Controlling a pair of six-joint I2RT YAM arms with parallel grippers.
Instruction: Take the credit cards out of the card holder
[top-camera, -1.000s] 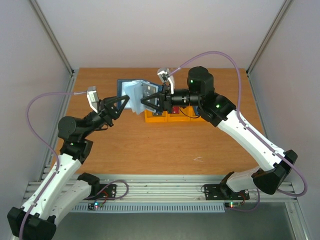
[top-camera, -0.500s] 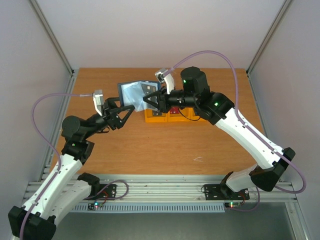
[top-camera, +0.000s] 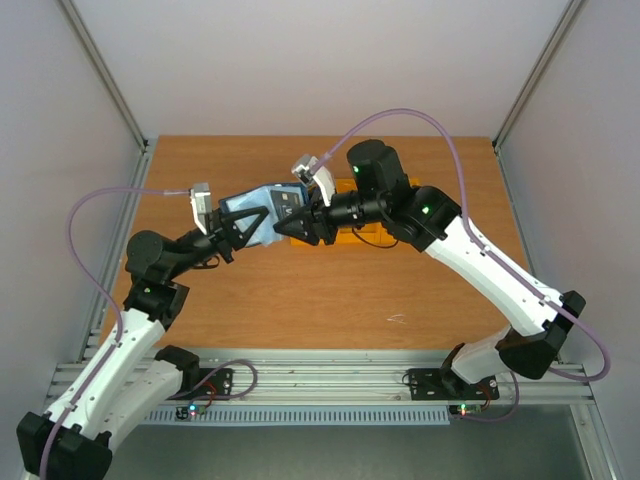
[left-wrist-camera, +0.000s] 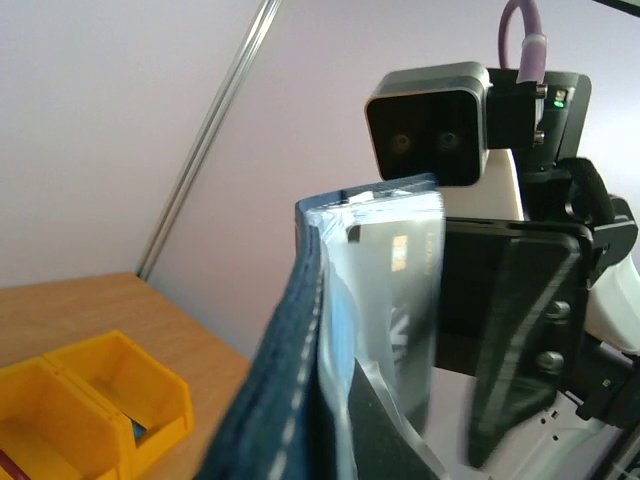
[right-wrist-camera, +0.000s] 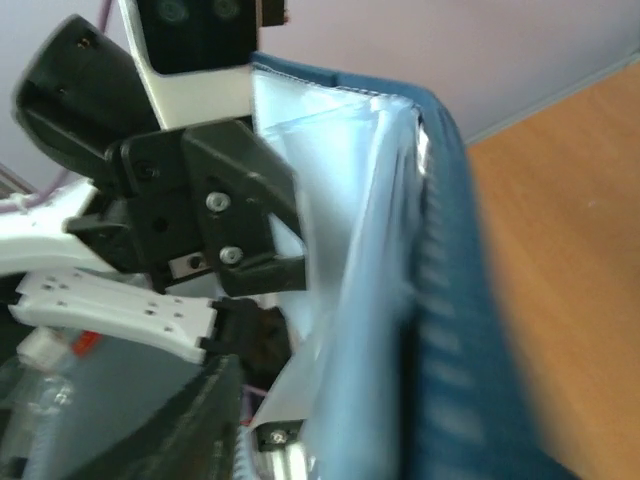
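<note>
Navy card holder (top-camera: 262, 205) is off the counter (top-camera: 300, 300), held in the air over the far middle of the wood, between the two tools. It is folded open, with the dark stitched cover outward and the pale blue-grey inside and clear sleeves showing.

Left tool (top-camera: 250, 225): jaws drawn together on the holder's near-left edge. The left wrist view shows the cover rising from the bottom of the frame, edge-on and upright.

Right tool (top-camera: 298, 218): reaches in from the right and meets the holder's right side, just in front of the orange bins (top-camera: 345, 236). From the left wrist, one broad black finger (left-wrist-camera: 520, 340) stands just beside the sleeve side of the holder. Its partner is hidden there, but these jaws are apart; I cannot tell whether they are still moving.

Cards: one dark card (left-wrist-camera: 395, 300) with a small gold chip sits inside a clear sleeve, its top edge near the sleeve's mouth. No other card can be made out. The right wrist view is blurred and shows pale sleeves against the blue cover.

Bins: they stand on the counter behind and to the right of the holder, partly covered by the right arm in the top view. Contents are not readable from above.
</note>
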